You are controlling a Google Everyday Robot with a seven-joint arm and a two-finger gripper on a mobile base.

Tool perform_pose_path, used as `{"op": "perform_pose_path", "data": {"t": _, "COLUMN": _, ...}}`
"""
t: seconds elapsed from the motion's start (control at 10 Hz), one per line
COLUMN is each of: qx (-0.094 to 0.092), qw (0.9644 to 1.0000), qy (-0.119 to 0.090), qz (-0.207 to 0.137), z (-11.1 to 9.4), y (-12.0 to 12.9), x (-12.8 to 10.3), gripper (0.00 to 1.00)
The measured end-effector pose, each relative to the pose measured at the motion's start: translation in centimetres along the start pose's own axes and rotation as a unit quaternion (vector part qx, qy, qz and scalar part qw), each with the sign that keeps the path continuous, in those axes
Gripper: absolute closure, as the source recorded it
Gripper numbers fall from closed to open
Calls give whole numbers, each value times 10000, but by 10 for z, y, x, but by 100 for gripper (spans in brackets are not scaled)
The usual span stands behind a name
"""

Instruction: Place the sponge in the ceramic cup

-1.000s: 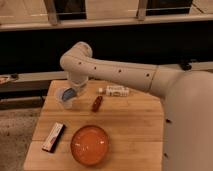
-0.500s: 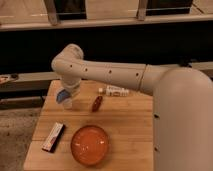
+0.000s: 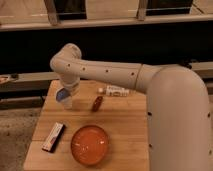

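My gripper (image 3: 66, 94) hangs from the white arm over the back left of the wooden table (image 3: 125, 131). It is shut on the sponge (image 3: 61, 93), a small blue-grey pad that shows at its left side. Directly under it stands the ceramic cup (image 3: 67, 104), a small pale tumbler partly hidden by the gripper. The sponge shows at the cup's rim; I cannot tell whether it touches the cup.
An orange bowl (image 3: 90, 145) sits at the table's front middle, and a dark flat box with a pink-white side (image 3: 53, 136) lies to its left. A small red-brown object (image 3: 97, 103) and a white tube (image 3: 114, 91) lie right of the cup. A dark railing runs behind the table.
The arm has swung a little to the left, carrying the gripper and sponge over the cup. The things on the table have not moved.
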Motion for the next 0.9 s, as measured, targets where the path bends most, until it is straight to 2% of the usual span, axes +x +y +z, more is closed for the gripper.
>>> {"op": "perform_pose_path", "data": {"t": 0.9, "qx": 3, "qw": 10000, "qy": 82, "qz": 33, "z": 7, "y": -16, "x": 0, "gripper": 97}}
